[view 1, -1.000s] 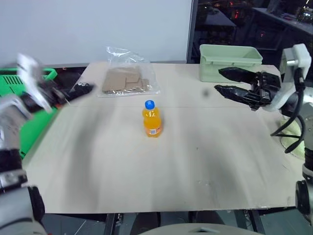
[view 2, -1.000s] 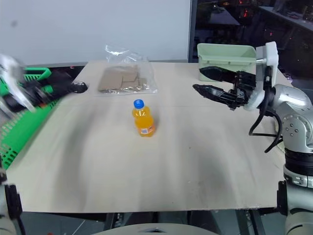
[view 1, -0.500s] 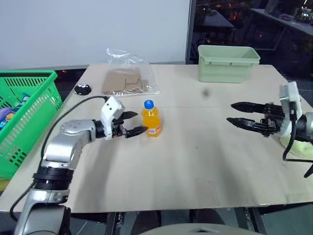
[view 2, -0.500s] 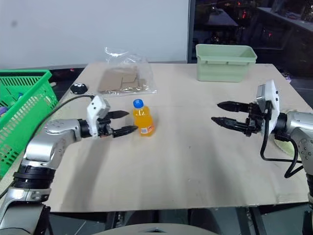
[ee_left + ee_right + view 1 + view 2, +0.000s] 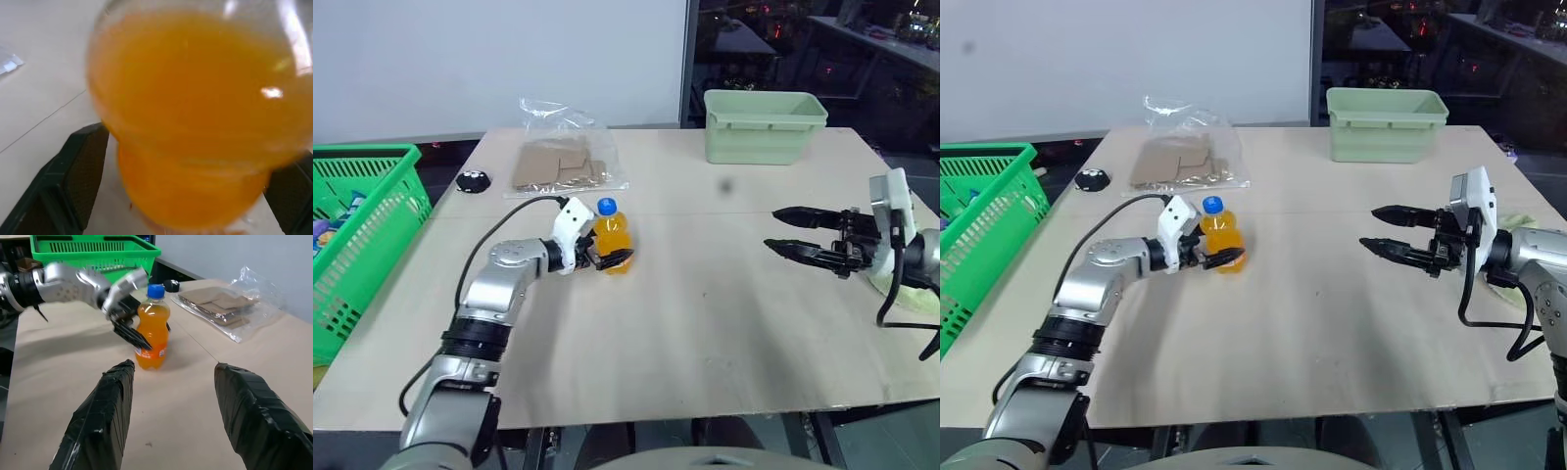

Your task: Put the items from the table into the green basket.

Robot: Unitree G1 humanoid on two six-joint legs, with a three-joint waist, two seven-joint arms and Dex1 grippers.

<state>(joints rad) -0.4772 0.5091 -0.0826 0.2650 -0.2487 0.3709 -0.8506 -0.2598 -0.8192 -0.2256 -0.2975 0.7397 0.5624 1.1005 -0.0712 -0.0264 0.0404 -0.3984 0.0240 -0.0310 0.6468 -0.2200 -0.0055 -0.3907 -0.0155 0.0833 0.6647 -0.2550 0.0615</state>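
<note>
Orange drink bottle (image 5: 613,233) w/ blue cap, upright btwn open left hand (image 5: 604,257) fingers.

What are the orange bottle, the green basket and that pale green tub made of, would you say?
The orange bottle looks like clear glossy plastic: the drink shows through and the wall glints; its blue cap seems opaque plastic. The green basket looks like moulded hard plastic, with open lattice sides. The pale green tub also seems plastic, with solid, smooth, duller walls and a rolled rim.

Bottle (image 5: 613,233) mid tabletop (image 5: 705,333), bag (image 5: 560,162) behind it, tub (image 5: 764,125) far right corner, basket (image 5: 357,235) off tabletop's left edge.
</note>
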